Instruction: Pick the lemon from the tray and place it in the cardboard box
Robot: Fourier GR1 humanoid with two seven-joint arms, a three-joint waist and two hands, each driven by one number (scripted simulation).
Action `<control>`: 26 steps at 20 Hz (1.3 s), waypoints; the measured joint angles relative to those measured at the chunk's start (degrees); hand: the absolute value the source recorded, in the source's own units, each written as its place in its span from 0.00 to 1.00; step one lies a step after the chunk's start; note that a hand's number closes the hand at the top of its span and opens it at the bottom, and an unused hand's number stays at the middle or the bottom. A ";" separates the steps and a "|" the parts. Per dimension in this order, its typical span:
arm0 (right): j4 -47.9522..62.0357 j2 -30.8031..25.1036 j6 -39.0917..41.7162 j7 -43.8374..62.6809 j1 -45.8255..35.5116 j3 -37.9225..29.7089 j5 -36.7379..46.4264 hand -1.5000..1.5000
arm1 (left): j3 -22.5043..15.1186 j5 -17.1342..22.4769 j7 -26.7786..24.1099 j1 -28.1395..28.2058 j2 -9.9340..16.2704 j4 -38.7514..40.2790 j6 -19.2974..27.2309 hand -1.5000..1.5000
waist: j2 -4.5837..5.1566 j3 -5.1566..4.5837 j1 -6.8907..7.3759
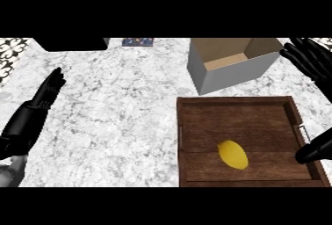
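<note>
Head view, right robot hand (311,55) open beside box (227,66)

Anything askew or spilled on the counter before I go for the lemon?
Nothing stands out. The lemon lies alone in the wooden tray, the cardboard box stands upright and open behind it, and nothing is spilled on the counter.
</note>
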 measured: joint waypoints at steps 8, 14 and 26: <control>6.95 -6.29 6.37 -24.32 0.02 -1.87 18.34 0.00 | -4.01 -1.99 1.55 -4.47 -2.61 1.42 -3.20 0.50 | 0.17 0.11 1.49; 4.12 -11.47 2.39 -29.48 0.71 2.61 32.00 0.00 | -4.22 -2.91 1.99 -5.76 -3.85 3.22 -4.36 0.50 | -0.11 -0.01 1.74; -17.48 -17.67 3.41 -19.19 6.29 13.20 52.09 0.00 | -2.09 -4.02 0.92 -4.59 -4.76 4.28 -6.35 0.50 | -0.63 -0.13 1.01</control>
